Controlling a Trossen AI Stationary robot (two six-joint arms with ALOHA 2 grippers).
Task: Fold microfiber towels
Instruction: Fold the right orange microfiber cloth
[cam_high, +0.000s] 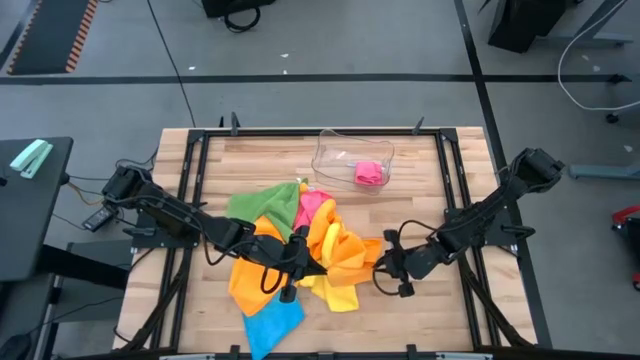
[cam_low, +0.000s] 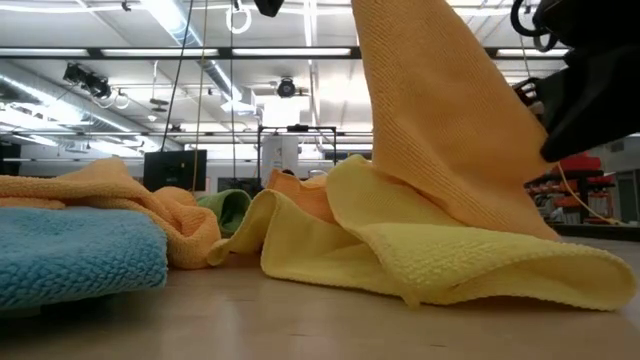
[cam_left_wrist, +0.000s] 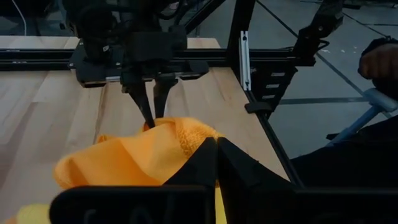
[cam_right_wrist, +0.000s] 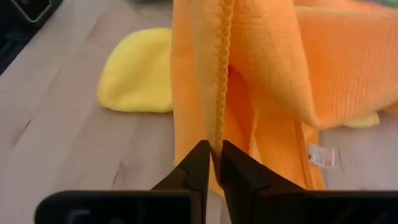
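A heap of microfiber towels lies mid-table: green (cam_high: 260, 205), pink (cam_high: 312, 205), yellow (cam_high: 335, 292), blue (cam_high: 272, 325) and a second orange one (cam_high: 248, 280). One orange towel (cam_high: 338, 245) is raised between my two grippers; the low view shows it as a tall sheet (cam_low: 440, 110) over the yellow towel (cam_low: 450, 250). My left gripper (cam_high: 305, 255) is shut on its left part. My right gripper (cam_high: 383, 268) is shut on its right edge. My left gripper pinches a bunched part of the orange towel (cam_left_wrist: 186, 140) between its two fingers, coming slanting down from the table's left. Its own fingers hide the exact spot and the number of layers. The towel is raised there, off the heap. My right gripper pinches the orange towel's hemmed edge (cam_right_wrist: 217, 134) between its fingertips, slanting down from the table's right. The fingers (cam_left_wrist: 149, 109) point along the edge from its end. The cloth hangs in folds, and its lower part rests on the yellow towel.
A clear plastic tray (cam_high: 330, 150) with a pink towel (cam_high: 370, 173) inside stands at the far middle of the table. Black frame rails run along the left and right sides (cam_high: 455, 190). Bare wood shows near the right front (cam_high: 430, 315).
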